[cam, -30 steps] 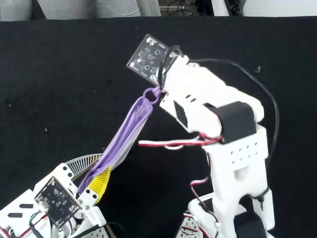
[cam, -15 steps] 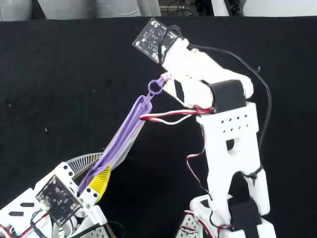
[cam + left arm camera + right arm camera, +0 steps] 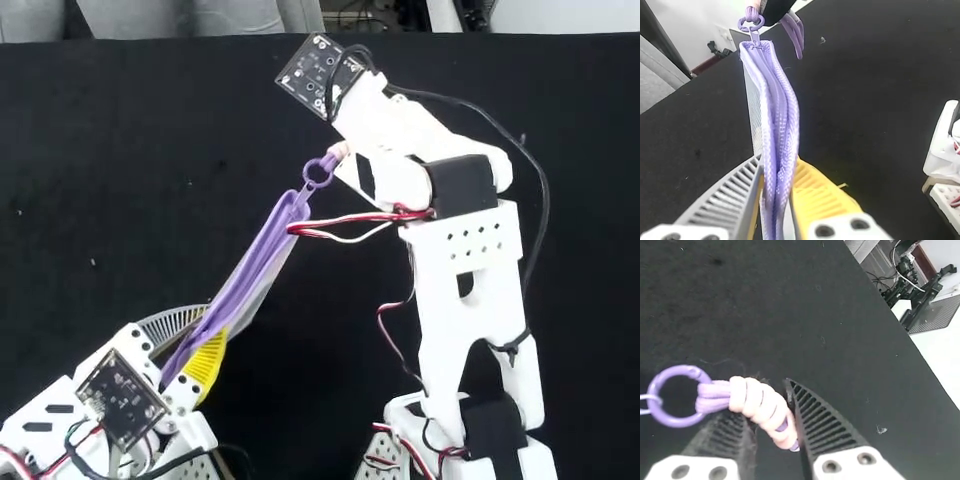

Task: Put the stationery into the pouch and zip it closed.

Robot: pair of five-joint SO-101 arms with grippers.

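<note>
The pouch (image 3: pixel 255 275) is clamped in the left gripper (image 3: pixel 776 167). A cord knot (image 3: pixel 756 402) is seen pinched within the right gripper (image 3: pixel 769 407) in its wrist view.

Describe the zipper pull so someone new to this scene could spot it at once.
Over the black table, a purple pouch stretches between both arms, one end in the left gripper. At its other end sits the zipper pull: the only open purple ring, tied to a pale knotted cord pinched in the right gripper.
</note>
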